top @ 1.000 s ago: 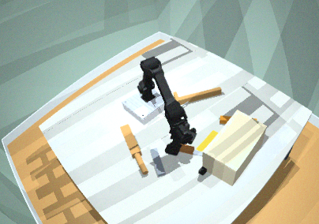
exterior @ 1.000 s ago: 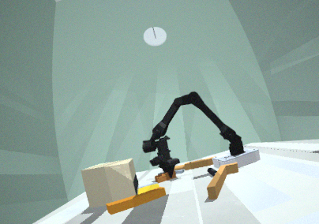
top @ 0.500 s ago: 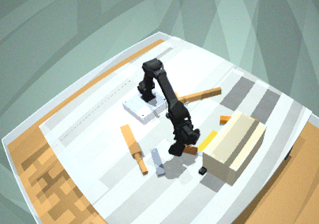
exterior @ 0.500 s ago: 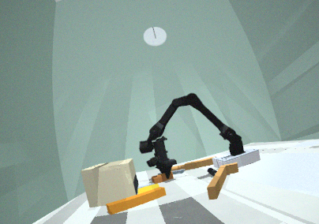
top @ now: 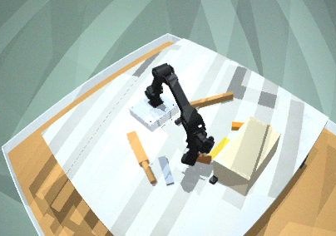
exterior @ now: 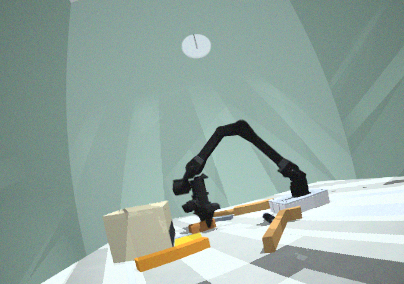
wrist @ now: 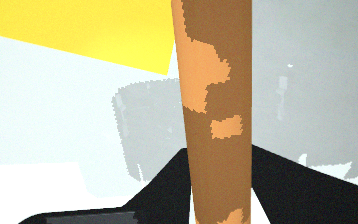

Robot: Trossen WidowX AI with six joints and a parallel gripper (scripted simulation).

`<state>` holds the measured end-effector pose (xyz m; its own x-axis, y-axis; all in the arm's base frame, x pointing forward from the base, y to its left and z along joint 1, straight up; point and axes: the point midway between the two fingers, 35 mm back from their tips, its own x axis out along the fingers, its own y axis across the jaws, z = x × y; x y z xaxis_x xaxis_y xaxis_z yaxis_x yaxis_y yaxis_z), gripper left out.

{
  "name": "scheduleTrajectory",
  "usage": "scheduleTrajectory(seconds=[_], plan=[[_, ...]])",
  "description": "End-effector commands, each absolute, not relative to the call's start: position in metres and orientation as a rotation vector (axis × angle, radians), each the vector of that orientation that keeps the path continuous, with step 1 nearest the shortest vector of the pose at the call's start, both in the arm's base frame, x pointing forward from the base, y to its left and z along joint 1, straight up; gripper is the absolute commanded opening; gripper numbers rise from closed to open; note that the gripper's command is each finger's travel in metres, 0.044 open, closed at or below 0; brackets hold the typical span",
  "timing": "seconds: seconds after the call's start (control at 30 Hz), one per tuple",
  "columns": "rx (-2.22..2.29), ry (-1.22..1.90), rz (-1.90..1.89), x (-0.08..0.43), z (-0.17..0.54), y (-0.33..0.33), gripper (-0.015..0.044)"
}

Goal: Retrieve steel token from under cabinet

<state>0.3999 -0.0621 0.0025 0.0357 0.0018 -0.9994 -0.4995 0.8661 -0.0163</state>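
Observation:
My gripper [top: 195,158] [exterior: 208,223] [wrist: 214,152] is shut on a brown wooden bar [top: 205,159] [exterior: 195,227] [wrist: 222,65], low over the table in front of the cabinet. The bar points toward the beige cabinet [top: 234,155] [exterior: 142,232]; its far end runs out of the wrist view. A flat yellow patch [top: 219,149] [exterior: 188,240] [wrist: 90,30] lies beside the cabinet's front, left of the bar in the wrist view. Whether it is the marked area I cannot tell. The steel token and vent slots cannot be made out.
An orange bar [top: 237,125] [exterior: 172,254] lies by the cabinet's side. A small black block [top: 213,179] is near its front corner. A wooden paddle-shaped piece [top: 136,145] and a blue-grey bar [top: 166,170] lie to one side. An angled wooden piece [top: 214,99] [exterior: 273,234] lies near the arm's base.

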Motion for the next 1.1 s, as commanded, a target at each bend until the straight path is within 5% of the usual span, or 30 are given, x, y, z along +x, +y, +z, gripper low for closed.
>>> scheduleTrajectory(seconds=[0.0, 1.07], plan=[[-0.416, 1.495, 0.4, 0.404, 0.003, -0.059, 0.0], [-0.414, 1.494, 0.402, 0.406, 0.002, -0.03, 0.0]])
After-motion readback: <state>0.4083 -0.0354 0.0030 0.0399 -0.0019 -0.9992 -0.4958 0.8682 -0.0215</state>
